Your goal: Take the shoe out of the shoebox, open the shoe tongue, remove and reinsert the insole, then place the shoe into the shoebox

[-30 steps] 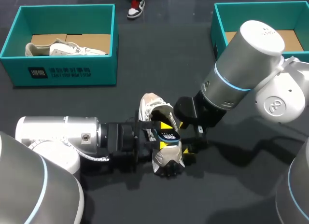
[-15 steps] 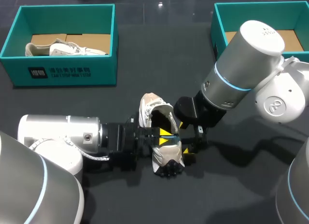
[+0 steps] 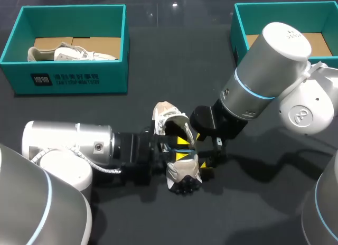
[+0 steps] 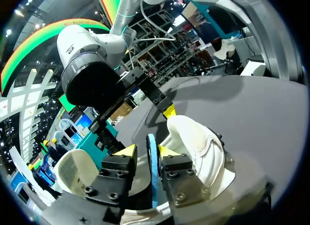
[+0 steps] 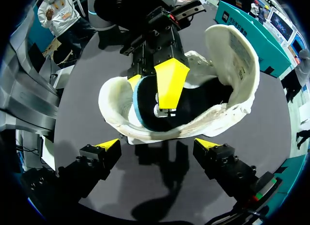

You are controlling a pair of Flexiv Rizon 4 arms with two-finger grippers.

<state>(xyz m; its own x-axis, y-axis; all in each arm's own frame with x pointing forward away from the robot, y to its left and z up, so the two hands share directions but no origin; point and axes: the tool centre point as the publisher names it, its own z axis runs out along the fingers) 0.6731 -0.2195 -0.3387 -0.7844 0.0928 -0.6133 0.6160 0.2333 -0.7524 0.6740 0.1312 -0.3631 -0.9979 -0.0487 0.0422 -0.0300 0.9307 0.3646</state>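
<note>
Blue-edged insole stands on edge, clamped in the left gripper, seemingly to feed it into the shoe mid-table. Right gripper, jaws apart, sits just beside the shoe, likely to brace it. Shoebox stands beyond, well apart.

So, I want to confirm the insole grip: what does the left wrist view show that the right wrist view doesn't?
Only the left wrist view: the blue insole seen edge-on between both fingers of the left pincer, which appears to grip it. Only the right wrist view: both tips of the right pincer, open, just short of the shoe's side with nothing between them. Both: the shoe, the left pincer down in its opening, and the insole.
</note>
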